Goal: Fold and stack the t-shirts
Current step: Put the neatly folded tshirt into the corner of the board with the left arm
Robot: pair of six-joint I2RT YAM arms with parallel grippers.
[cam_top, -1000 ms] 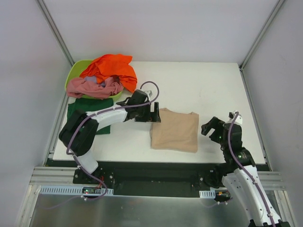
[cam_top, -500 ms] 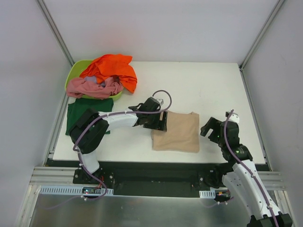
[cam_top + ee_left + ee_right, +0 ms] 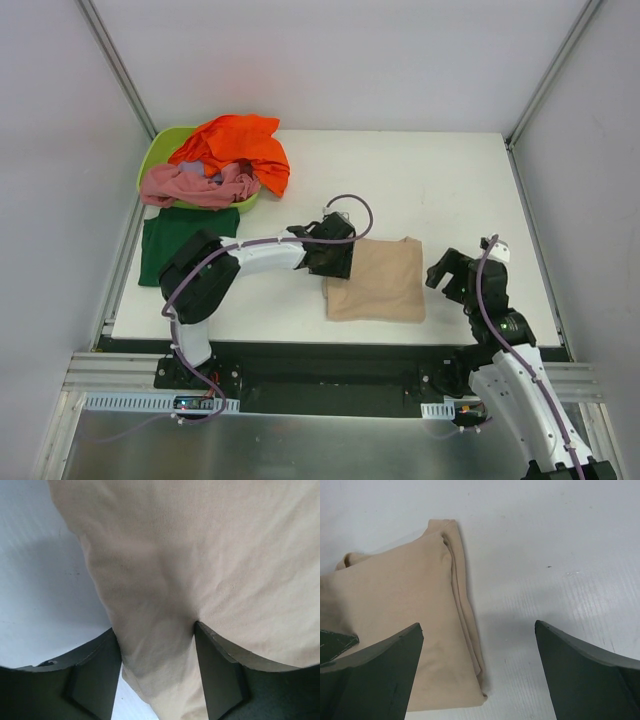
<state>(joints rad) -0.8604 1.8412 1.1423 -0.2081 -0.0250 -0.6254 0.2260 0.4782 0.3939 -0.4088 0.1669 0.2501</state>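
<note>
Nearest to you, the right gripper (image 3: 452,272) hovers low over the bare surface (image 3: 470,180), just beside the right edge of the beige shirt (image 3: 378,282). Its jaws are wide apart and hold nothing.

The beige shirt lies folded in the lower middle of the top view. It is light, soft and limp, in several loose layers. If you lift it by one corner, I expect it to sag and open. The right wrist view shows the layers stacked along one edge (image 3: 465,605), and I judge this thick edge is the safest place to hold, with all layers pinched together. It should slide easily on the smooth surface.

As a packet it is nearly square, a little wider from left to right and slightly turned. A small nub sticks out at its upper right corner. You cannot tell whether this is collar or sleeve, so which way the neck points stays uncertain.

The left gripper (image 3: 335,262) is at the shirt's left edge. In its wrist view, a ridge of cloth (image 3: 155,645) fills the gap and the jaws are still closing on it.

Further, at the left edge, the green shirt (image 3: 175,240) lies flat and folded. Behind it, the pink shirt (image 3: 195,185) and orange shirt (image 3: 240,145) lie crumpled over the tub (image 3: 160,150), not yet folded.
</note>
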